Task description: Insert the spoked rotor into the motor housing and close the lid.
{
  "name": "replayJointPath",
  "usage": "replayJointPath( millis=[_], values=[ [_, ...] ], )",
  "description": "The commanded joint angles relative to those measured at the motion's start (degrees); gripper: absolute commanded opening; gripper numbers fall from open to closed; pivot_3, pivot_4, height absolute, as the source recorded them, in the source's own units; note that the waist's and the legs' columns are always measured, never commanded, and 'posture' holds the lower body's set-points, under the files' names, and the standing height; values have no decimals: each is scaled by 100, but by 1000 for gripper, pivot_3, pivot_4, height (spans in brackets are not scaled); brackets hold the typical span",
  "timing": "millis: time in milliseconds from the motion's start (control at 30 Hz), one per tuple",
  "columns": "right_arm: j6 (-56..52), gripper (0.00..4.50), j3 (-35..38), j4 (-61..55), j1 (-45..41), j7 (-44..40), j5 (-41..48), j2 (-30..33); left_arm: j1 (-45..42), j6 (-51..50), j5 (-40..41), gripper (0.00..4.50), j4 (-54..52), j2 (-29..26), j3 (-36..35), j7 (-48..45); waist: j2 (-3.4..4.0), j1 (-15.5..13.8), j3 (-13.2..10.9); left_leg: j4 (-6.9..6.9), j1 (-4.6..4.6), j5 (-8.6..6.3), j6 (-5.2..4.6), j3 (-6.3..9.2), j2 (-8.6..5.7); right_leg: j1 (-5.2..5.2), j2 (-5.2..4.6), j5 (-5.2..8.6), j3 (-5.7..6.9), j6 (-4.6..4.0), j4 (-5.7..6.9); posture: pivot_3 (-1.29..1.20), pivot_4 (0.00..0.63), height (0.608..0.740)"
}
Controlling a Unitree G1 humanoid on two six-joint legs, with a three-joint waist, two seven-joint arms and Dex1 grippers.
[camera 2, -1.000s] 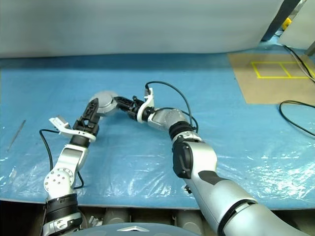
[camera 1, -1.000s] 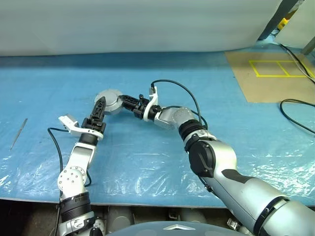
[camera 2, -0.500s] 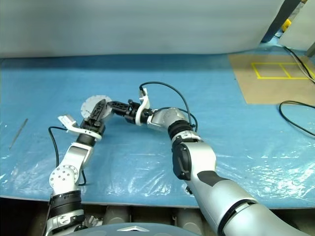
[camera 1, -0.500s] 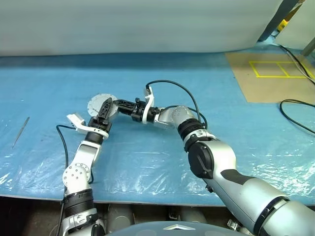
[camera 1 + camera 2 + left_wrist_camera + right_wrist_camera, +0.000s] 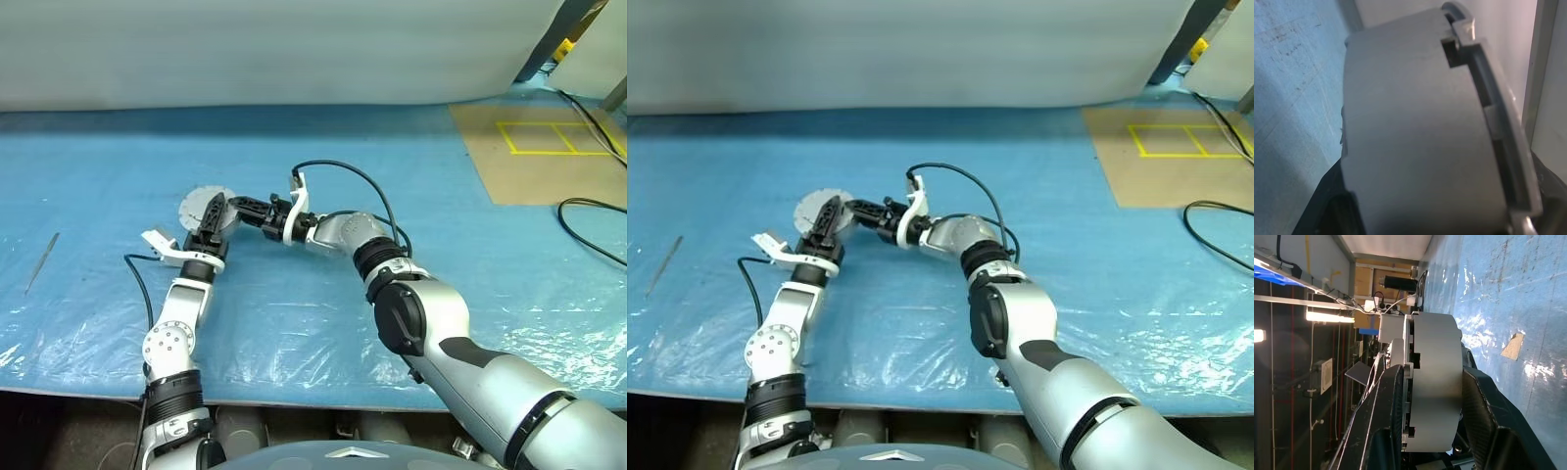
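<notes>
Both hands meet above the blue plastic-covered tabletop [image 5: 294,323] at the round motor part. Nearest, the left hand [image 5: 210,219] reaches up from below, its two black fingers standing on either side of the motor housing [image 5: 1436,382]; in its wrist view the grey side wall of the housing lies right between the fingers, but whether they press on it I cannot tell. Just beyond, the right hand [image 5: 238,206] comes in from the right, pointing across to the left, and is clamped on the same housing, one black finger [image 5: 1382,421] on each flat face, as its wrist view shows. The lid is the pale toothed disc facing upward on the housing, held off the tabletop between the two hands. Well apart, near the left edge, a thin grey tool [image 5: 39,261] lies on the sheet. Farther back on the right lies a brown board with yellow tape lines [image 5: 539,147].
</notes>
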State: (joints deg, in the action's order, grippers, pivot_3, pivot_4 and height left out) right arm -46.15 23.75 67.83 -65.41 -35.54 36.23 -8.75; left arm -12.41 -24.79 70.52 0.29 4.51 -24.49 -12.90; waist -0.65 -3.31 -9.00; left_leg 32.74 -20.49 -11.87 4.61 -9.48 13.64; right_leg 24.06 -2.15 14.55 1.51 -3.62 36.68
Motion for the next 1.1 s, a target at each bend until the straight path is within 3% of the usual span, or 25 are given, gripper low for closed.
replayJointPath(
  millis=[33, 567, 867, 1100],
  values=[
    [256, 1348, 190, -107, -236, 74, 173, -411, -126, 378, 217, 2953, -225, 18, -346, -140, 0, 0, 0, 0, 0, 0, 0, 0, 0, 0, 0, 0, 0, 0, 0, 0, 150, 740],
    [360, 1348, 137, -70, -192, 163, 131, -418, -222, 533, 547, 2953, -257, 176, -394, 36, 0, -5, -1, 0, 0, 0, 0, 0, 0, 0, 0, 0, 0, 0, 0, 0, 150, 740],
    [622, 4264, 132, -30, -166, 337, 41, -410, -135, 560, 230, 2951, -339, 162, -153, 50, 0, -11, -2, 0, -3, 0, 0, 1, 0, 1, 0, 0, 1, 0, -2, 0, 150, 740],
    [694, 4264, 87, -46, -146, 320, -18, -417, -338, 1138, -94, 2951, 34, -23, -520, 108, 0, -52, -2, -1, -1, 0, 0, 1, 2, 2, 2, 0, 0, 0, -1, 0, 150, 740]
  ],
)
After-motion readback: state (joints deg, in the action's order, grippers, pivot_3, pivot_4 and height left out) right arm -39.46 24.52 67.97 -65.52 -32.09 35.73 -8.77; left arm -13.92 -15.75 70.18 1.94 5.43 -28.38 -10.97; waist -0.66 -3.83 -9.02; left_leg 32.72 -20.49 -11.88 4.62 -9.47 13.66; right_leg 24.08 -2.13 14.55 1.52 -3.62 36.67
